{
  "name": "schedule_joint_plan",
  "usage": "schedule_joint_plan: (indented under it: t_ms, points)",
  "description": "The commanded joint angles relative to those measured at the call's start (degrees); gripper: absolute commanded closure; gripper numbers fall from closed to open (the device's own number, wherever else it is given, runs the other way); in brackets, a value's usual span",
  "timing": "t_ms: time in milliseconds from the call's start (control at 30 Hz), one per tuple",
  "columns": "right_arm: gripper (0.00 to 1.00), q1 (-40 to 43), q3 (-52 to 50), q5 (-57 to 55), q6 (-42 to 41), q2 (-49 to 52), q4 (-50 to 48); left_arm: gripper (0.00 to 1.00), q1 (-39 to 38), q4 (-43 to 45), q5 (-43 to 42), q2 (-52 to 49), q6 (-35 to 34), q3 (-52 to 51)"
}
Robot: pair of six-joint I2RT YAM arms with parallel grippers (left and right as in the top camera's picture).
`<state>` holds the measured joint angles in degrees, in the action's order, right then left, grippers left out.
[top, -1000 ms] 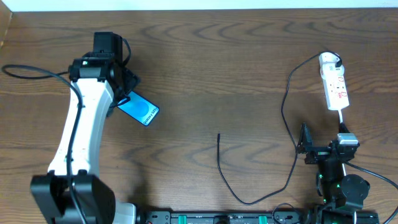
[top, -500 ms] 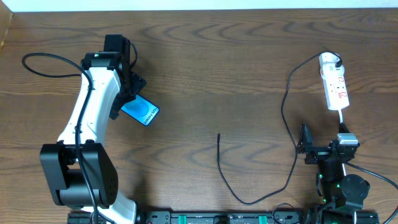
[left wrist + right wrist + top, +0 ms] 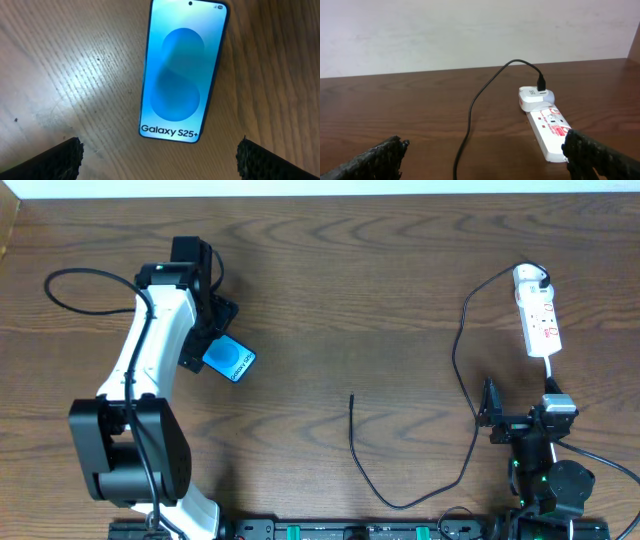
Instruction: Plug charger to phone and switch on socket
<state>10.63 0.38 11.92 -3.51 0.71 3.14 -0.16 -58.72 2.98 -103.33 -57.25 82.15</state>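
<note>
The phone (image 3: 230,360) lies flat on the wooden table at the left, its screen lit blue-white; in the left wrist view the phone (image 3: 182,70) shows "Galaxy S25+". My left gripper (image 3: 161,160) is open above the table, its fingertips (image 3: 55,159) wide apart, the phone lying ahead of them. The charger cable (image 3: 460,360) runs from the white plug on the socket (image 3: 538,315) at the far right down to its free tip (image 3: 352,397) mid-table. My right gripper (image 3: 485,160) is open and empty near the front right, facing the socket (image 3: 547,127) and cable (image 3: 470,120).
The table's back edge meets a white wall (image 3: 470,30). The left arm (image 3: 150,370) reaches over the left side of the table. The right arm base (image 3: 545,465) sits at the front right.
The left arm has moved down, settling its gripper lower over the phone. The right arm, the cable and the socket have not moved.
</note>
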Motion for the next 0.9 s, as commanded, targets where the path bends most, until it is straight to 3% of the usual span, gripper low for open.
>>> schedule_joint_plan:
  t_ms: [0, 867]
  points:
    - [0.01, -0.3, -0.1, -0.2, -0.7, -0.3, 0.3, 0.02, 0.1, -0.1, -0.2, -1.1, 4.4, -0.6]
    - [0.01, -0.3, -0.1, -0.2, -0.7, -0.3, 0.3, 0.02, 0.1, 7.0, -0.4, -11.4, 6.6, -0.6]
